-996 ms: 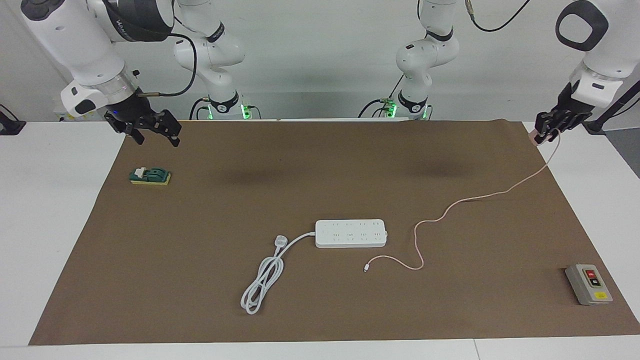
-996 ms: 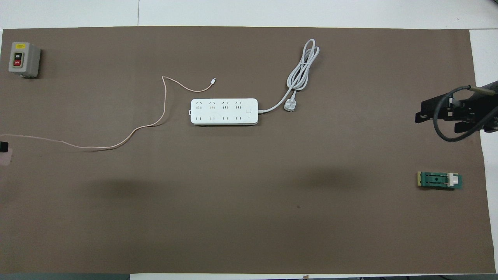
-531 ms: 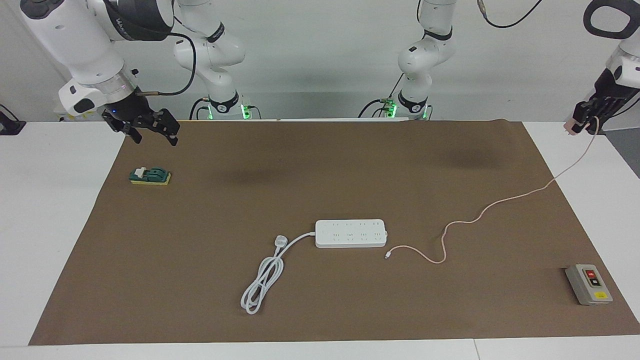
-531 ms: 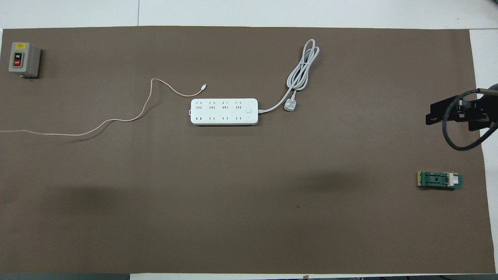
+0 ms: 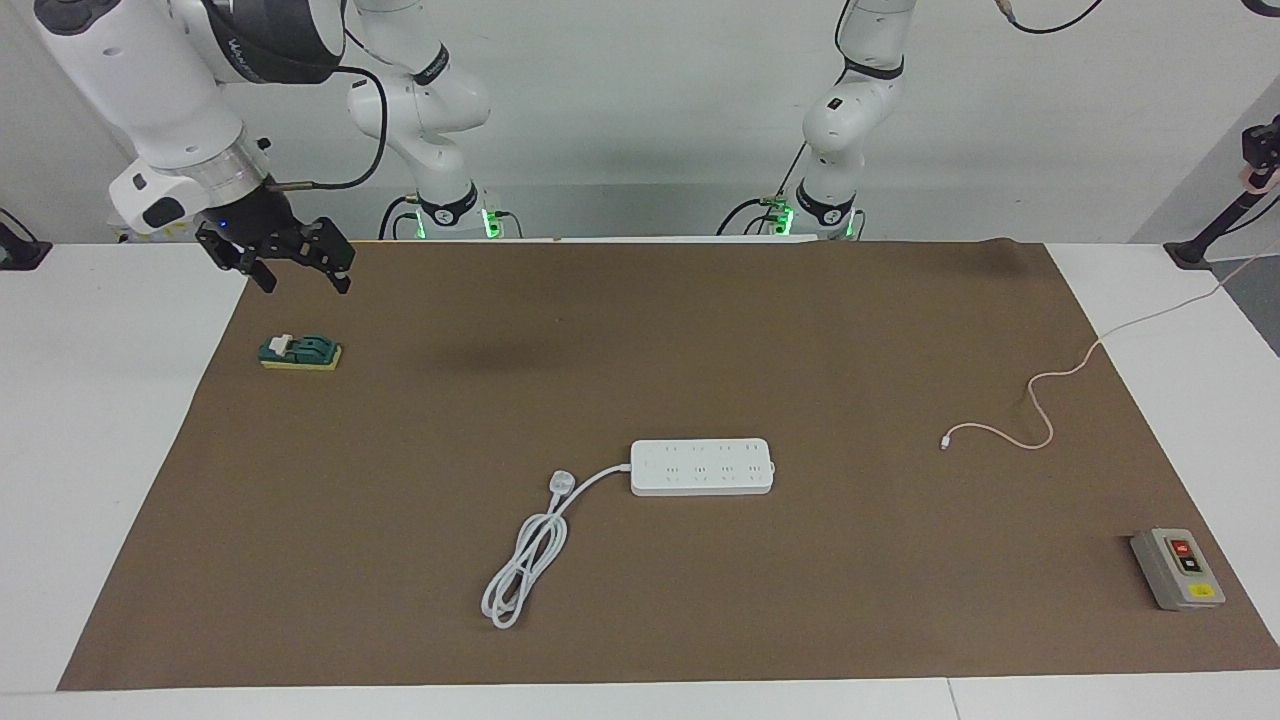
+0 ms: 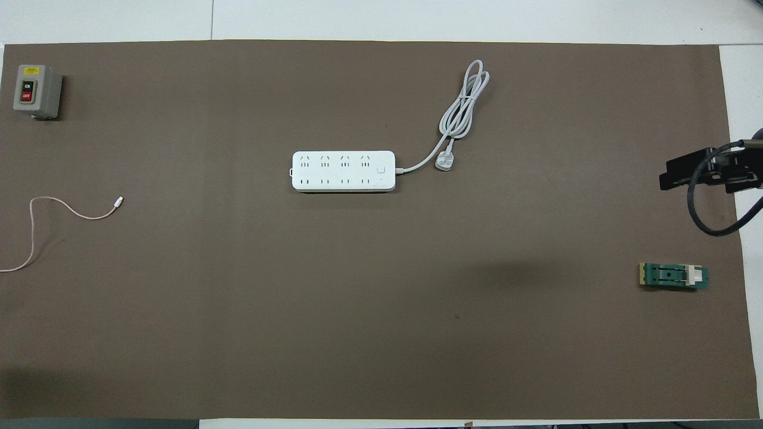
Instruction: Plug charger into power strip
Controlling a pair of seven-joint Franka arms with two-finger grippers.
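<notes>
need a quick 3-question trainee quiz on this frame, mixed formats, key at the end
1. True or false: the charger cable's white connector touches the power strip.
2. Which thing lies closest to the open right gripper? A) the green block B) the grey button box C) the white plug on the thick cord
3. Short answer: is anything plugged into the power strip's sockets?

Key
1. False: the two lie apart, with the connector toward the left arm's end of the table.
2. A.
3. No, every socket is free.
</notes>
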